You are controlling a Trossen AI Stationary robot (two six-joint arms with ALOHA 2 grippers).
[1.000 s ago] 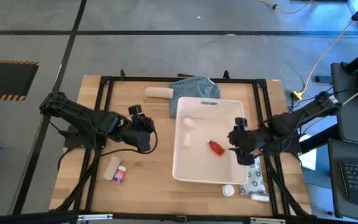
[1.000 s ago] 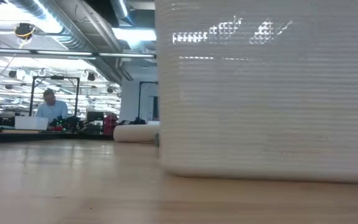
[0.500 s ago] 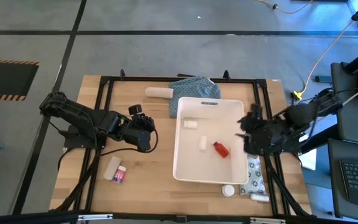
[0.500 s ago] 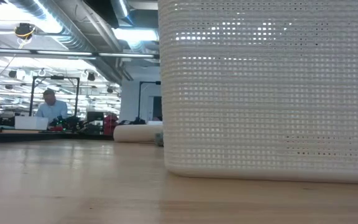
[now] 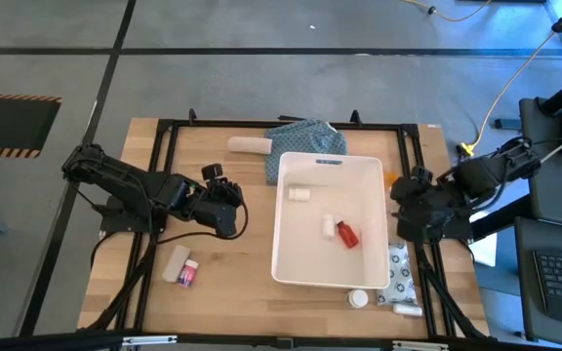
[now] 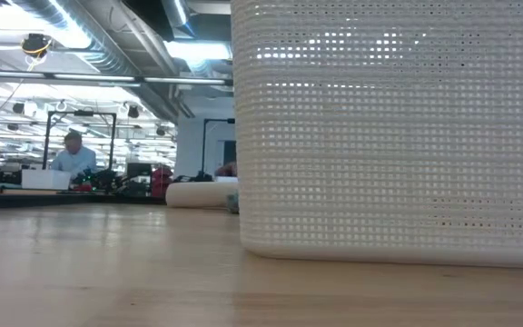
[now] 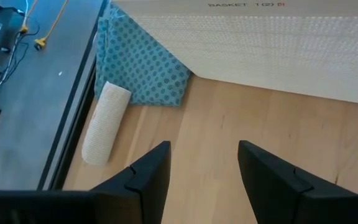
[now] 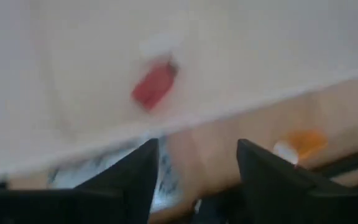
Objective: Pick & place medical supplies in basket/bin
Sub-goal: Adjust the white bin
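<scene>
High view: we see the white tub (image 5: 326, 220) at mid-table holding a red bottle (image 5: 347, 234) and two small white bottles (image 5: 328, 225), one of them near its far-left corner.
Right gripper (image 5: 405, 198): we find it just outside the tub's right wall, above the table edge; the right wrist view shows its fingers apart with nothing between them.
Left gripper (image 7: 202, 163): we see it waiting left of the tub, fingers apart and empty, facing a cream roll (image 7: 105, 122) and the blue-green cloth (image 7: 142, 66).
Supplies still out: an orange item (image 8: 299, 143) just right of the tub by the right gripper; a grey patterned pouch (image 5: 400, 273), a white round container (image 5: 359, 298) and a white tube (image 5: 408, 310) at the near-right; a white tube (image 5: 175, 263) and pink-labelled bottle (image 5: 187, 275) at the near-left; the roll at the far side.
Step in hand: we judge the right arm is between picks, clear of the tub with several supplies left.
Next move: we think the orange item is the nearest pick; it calls for lowering the spread fingers around it, closing, then lifting over the tub wall.
</scene>
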